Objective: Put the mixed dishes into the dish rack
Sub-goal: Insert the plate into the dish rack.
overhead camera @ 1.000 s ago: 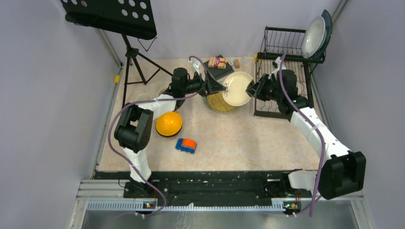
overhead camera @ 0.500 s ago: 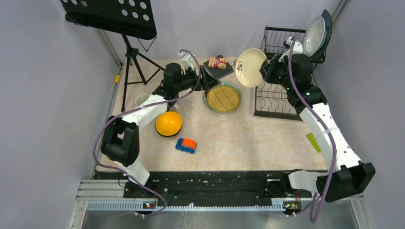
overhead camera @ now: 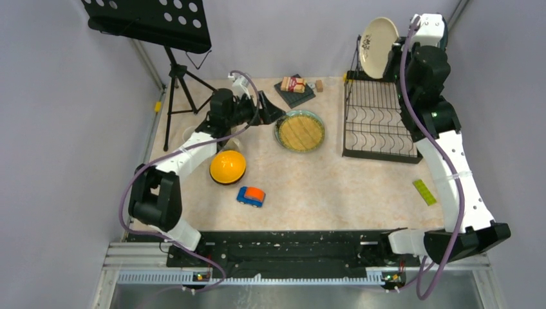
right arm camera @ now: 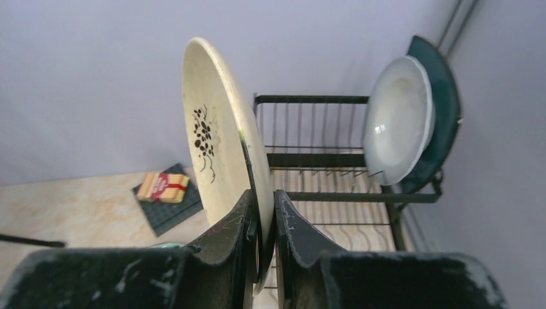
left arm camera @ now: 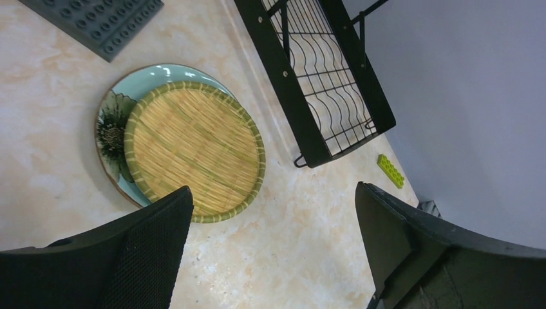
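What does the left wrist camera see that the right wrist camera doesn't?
Only left wrist: the yellowish plate on the mint-green plate, a green brick, the open left gripper. Only right wrist: the cream plate clamped in the right gripper, a pale plate and the dark teal plate standing in the dish rack. Both: that rack and the dark mat.

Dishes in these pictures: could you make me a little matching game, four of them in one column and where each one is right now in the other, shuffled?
Things
1. cream plate
2. woven yellowish plate
3. orange-yellow bowl
4. dark teal plate

Places
A. standing in the raised tier of the dish rack
B. lying flat on the mint-green plate
C. held on edge in the right gripper
D. on the table, near the toy car

Pairs: 1-C, 2-B, 3-D, 4-A
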`<control>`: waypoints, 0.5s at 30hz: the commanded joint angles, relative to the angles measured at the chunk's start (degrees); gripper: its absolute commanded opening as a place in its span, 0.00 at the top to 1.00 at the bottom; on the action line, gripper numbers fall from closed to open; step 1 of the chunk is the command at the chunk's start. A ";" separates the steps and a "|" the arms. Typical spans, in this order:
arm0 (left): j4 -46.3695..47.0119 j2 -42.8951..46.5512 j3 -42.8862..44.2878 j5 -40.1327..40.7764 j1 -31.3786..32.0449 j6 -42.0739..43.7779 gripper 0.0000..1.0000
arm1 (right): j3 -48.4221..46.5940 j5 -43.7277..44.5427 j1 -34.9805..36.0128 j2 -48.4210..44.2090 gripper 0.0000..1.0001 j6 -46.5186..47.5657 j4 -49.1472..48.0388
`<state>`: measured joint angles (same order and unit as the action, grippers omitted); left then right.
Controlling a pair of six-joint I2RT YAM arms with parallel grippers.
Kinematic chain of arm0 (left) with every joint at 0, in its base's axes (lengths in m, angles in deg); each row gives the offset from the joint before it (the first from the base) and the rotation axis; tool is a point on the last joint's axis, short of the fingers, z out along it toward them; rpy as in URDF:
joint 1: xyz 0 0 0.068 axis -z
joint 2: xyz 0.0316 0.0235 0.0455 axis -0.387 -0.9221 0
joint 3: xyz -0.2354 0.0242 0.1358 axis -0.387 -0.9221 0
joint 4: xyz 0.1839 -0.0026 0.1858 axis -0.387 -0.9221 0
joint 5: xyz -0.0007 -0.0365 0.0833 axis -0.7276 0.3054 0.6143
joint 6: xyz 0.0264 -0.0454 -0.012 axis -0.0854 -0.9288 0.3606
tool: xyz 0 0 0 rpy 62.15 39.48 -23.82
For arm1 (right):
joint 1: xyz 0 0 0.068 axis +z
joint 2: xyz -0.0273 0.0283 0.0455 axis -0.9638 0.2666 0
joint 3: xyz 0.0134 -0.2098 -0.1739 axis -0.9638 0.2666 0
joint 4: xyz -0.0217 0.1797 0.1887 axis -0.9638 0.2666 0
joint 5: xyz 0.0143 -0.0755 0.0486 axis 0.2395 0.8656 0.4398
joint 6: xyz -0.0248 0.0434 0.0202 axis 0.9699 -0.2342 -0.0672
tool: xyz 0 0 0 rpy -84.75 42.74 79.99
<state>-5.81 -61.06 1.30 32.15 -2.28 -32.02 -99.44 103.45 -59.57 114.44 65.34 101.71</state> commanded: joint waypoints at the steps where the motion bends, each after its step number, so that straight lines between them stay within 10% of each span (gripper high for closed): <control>1: 1.43 4.96 -1.41 0.25 -1.34 1.93 0.01 | -6.20 9.55 0.56 3.27 1.00 7.32 -0.63; 15: -3.11 8.28 -2.23 1.03 -2.60 6.78 0.01 | -21.66 20.00 -6.06 17.67 1.00 14.49 5.70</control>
<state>-8.19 -55.80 -0.34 32.50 -4.27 -27.59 -114.89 118.94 -63.12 129.26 76.94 107.20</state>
